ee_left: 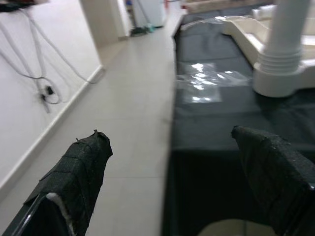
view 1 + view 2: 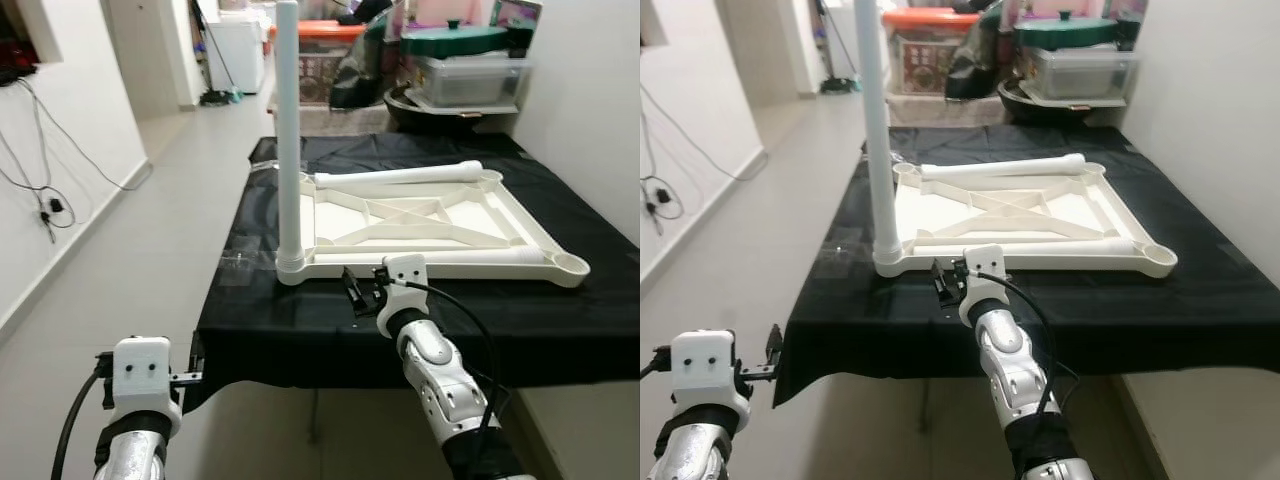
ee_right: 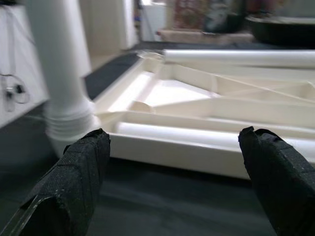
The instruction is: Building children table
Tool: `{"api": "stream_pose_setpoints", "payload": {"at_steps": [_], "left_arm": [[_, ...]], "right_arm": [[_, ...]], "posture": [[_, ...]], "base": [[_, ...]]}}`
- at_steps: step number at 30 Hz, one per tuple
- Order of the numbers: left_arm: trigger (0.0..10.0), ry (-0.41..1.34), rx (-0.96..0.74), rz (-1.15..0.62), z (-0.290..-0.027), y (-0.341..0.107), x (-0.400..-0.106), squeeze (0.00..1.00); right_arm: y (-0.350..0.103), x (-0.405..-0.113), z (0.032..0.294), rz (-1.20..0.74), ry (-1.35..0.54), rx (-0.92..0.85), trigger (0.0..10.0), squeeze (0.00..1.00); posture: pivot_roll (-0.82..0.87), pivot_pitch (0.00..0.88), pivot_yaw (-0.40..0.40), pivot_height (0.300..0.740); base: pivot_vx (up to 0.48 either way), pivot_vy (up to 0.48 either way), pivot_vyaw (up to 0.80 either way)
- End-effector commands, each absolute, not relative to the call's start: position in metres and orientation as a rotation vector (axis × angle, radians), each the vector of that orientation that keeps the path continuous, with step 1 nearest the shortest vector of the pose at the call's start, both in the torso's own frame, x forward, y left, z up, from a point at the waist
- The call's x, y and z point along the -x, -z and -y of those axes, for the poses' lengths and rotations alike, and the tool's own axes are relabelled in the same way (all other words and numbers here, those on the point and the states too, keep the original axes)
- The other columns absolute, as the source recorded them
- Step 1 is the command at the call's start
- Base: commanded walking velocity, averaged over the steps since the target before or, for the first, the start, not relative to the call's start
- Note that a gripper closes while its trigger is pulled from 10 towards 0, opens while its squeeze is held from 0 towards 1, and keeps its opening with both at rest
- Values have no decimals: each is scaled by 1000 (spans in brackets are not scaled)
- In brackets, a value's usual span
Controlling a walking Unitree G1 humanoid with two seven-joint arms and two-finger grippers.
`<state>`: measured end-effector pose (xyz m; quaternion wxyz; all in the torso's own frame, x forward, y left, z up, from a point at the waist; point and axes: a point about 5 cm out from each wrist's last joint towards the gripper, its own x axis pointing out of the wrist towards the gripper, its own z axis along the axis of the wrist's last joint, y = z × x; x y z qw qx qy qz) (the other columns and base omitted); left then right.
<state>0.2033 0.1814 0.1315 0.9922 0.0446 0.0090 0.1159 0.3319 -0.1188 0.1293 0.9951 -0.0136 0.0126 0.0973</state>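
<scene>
Reaching spread right claw (image 2: pixel 356 290) toward loose leg (image 2: pixel 420 257) in upturned tabletop (image 2: pixel 430 215) (one leg (image 2: pixel 287 140) standing already); better gripping mid-length, level. Left claw (image 1: pixel 187 182) spread too.

A: State the gripper condition.
B: The right gripper (image 3: pixel 174 179) has its two black fingers (image 3: pixel 74 182) spread wide apart, with nothing between them.

A: What lies ahead of it?
B: An upturned white tabletop (image 3: pixel 206 123), ribbed underside up, resting on a black cloth (image 3: pixel 162 201). One white leg (image 3: pixel 56 69) stands upright in the near corner socket. A loose leg (image 3: pixel 197 135) lies inside the near rim; another loose leg (image 3: pixel 236 57) lies along the far edge.

A: Background?
B: Blurred; a dark basin (image 3: pixel 280 29) can be made out.
</scene>
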Motion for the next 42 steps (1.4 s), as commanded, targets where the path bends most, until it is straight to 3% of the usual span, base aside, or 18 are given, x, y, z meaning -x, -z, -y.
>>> {"api": "stream_pose_setpoints", "payload": {"at_steps": [1,14,33,42], "left_arm": [[10000,-229,-96,-34,-182,-128,-202,0],[10000,-232,-98,-33,-181,-128,-203,0],[10000,-324,-109,21,-197,-143,-204,0],[10000,-340,-124,45,-198,-146,-204,0]], "right_arm": [[-126,-330,117,-47,-200,22,10000,0],[-126,-330,115,-44,-204,17,10000,0],[-130,-332,114,-28,-206,6,10000,0],[-131,-332,114,-26,-202,14,10000,0]], "posture": [[21,0,-30,740],[24,0,-32,740],[28,0,-45,740],[29,0,-45,740]], "base": [[-409,0,0],[-440,0,0],[0,0,0],[0,0,-692]]}}
